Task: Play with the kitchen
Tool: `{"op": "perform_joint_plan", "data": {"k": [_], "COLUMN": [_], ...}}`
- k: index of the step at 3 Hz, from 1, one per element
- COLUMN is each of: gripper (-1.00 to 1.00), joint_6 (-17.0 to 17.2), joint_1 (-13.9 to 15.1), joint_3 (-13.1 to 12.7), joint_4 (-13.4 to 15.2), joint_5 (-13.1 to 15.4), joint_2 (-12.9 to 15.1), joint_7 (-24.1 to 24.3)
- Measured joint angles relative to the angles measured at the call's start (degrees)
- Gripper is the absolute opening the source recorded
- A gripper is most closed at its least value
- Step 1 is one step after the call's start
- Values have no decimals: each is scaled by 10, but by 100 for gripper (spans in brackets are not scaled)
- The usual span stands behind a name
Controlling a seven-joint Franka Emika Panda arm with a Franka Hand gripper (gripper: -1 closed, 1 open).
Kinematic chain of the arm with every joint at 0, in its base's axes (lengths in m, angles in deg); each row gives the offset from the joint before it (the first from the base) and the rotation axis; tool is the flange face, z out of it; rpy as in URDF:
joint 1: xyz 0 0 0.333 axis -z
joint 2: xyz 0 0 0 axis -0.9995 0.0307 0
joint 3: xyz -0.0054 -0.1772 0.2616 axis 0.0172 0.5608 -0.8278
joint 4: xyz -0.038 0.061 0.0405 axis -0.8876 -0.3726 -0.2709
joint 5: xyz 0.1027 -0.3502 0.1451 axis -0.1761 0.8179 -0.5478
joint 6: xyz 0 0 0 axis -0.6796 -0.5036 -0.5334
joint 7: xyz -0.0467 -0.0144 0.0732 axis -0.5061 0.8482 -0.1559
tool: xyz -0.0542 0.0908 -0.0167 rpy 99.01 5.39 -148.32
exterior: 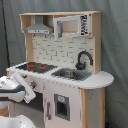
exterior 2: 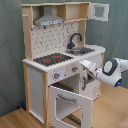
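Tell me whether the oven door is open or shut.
Open. In the second exterior view the oven door hangs swung out from the kitchen, exposing the dark cavity behind it.

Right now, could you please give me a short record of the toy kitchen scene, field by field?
setting: toy play kitchen, white and light wood
hob: black with red rings, on the second exterior view's left
sink: steel basin with black faucet
hood: grey, above the hob
oven door: open, swung out sideways at the front
robot arm: white, reaching toward the kitchen front below the counter
end effector: near the knob panel; grip state not discernible
upper cabinet door: swung open
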Motion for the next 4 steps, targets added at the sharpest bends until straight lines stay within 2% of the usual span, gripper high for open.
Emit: {"op": "perform_joint_plan", "data": {"k": [2, 3, 4], "gripper": [100, 100, 100], "joint_6": [24, 48, 70], "joint_1": [4, 15, 31], "joint_3": [-14, -37, -61], "joint_4": [3, 4, 3], "joint_5": [82, 98, 98], "joint_2": [0, 0, 0], "joint_7": [95, 149, 195]}}
